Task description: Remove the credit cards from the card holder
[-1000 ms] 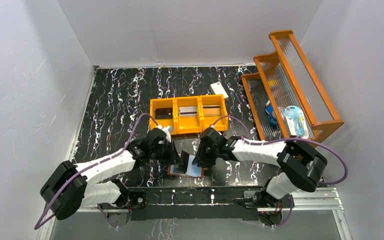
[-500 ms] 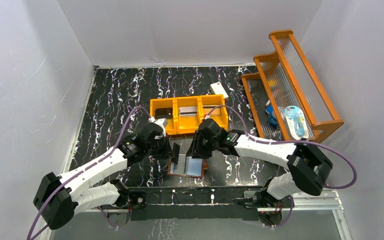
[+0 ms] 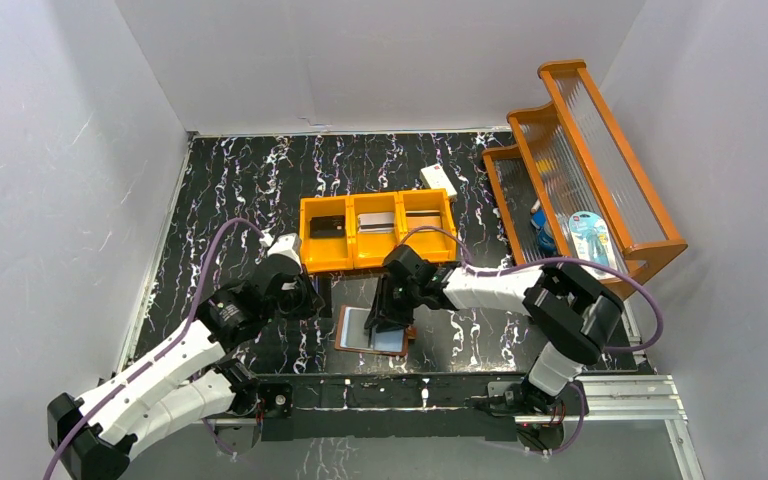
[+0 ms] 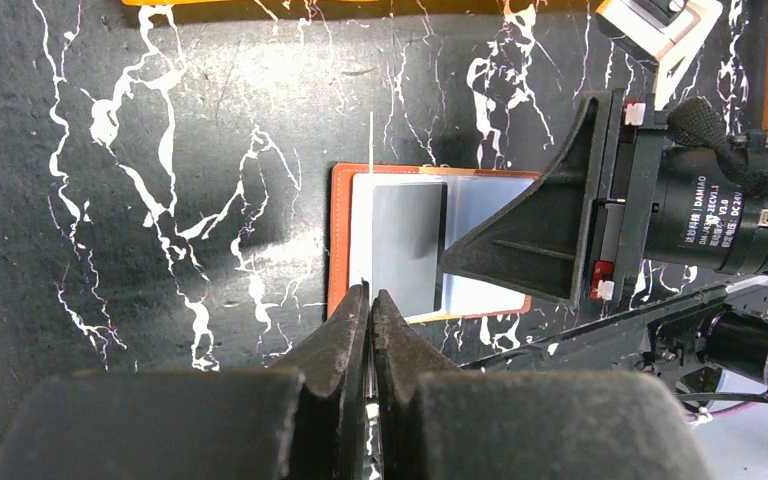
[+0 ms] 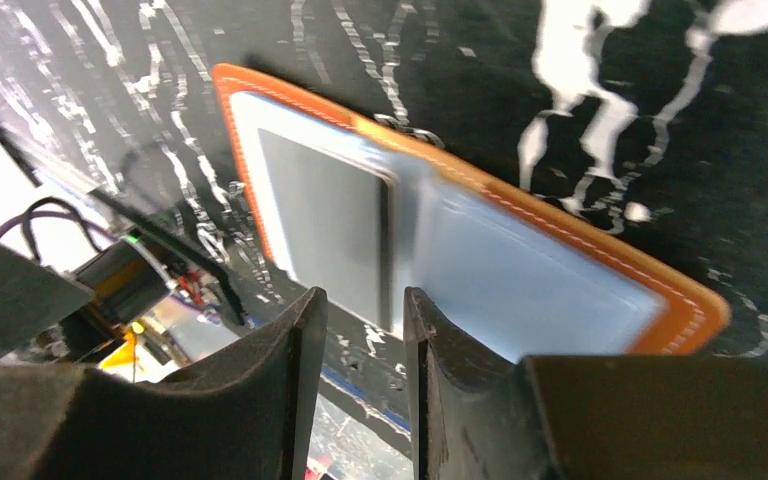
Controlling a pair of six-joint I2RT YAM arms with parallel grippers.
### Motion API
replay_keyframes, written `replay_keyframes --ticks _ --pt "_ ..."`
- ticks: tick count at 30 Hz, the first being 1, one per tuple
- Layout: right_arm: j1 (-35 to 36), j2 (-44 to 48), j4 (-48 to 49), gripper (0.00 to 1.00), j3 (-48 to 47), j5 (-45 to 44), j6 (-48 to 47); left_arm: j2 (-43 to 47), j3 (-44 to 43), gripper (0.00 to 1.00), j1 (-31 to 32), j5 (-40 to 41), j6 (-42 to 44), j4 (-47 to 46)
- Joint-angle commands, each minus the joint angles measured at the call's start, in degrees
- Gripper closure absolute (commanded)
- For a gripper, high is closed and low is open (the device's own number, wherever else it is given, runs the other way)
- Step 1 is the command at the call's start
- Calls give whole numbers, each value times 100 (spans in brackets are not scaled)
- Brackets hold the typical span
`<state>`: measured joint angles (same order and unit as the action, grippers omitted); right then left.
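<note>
The card holder (image 3: pixel 392 342) lies open on the black marbled table near the front edge, its pale blue faces up inside a brown border (image 4: pixel 341 240). A grey credit card (image 5: pixel 335 230) sits in its left face. My left gripper (image 4: pixel 370 292) is shut on another credit card (image 4: pixel 371 180), which shows edge-on as a thin pale line rising from the tips. In the top view the left gripper (image 3: pixel 310 298) hangs just left of the holder. My right gripper (image 5: pixel 365 300) stands open over the holder's near edge, with nothing between its fingers.
An orange three-compartment tray (image 3: pixel 375 262) with cards in it stands just behind the holder. A cream-white box (image 3: pixel 438 180) lies behind the tray. An orange tiered rack (image 3: pixel 580 170) holding small items fills the right side. White walls close in the table.
My left gripper has drawn back to the left, away from the card holder, with the card in it. The right gripper has shifted a little left over the holder.
</note>
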<state>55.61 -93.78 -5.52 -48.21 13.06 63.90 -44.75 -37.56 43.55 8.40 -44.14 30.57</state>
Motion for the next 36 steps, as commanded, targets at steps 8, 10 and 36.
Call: replay_keyframes --ticks 8,10,36 --pt "27 679 -498 56 97 -664 -199 -99 -144 100 -40 -250 279 -217" --pt "21 937 -57 54 240 -609 -222 -118 -141 100 -40 -509 345 -387" --pt "-675 3216 2250 43 1767 -222 246 -766 -1199 100 -1008 -2799 1872 -578"
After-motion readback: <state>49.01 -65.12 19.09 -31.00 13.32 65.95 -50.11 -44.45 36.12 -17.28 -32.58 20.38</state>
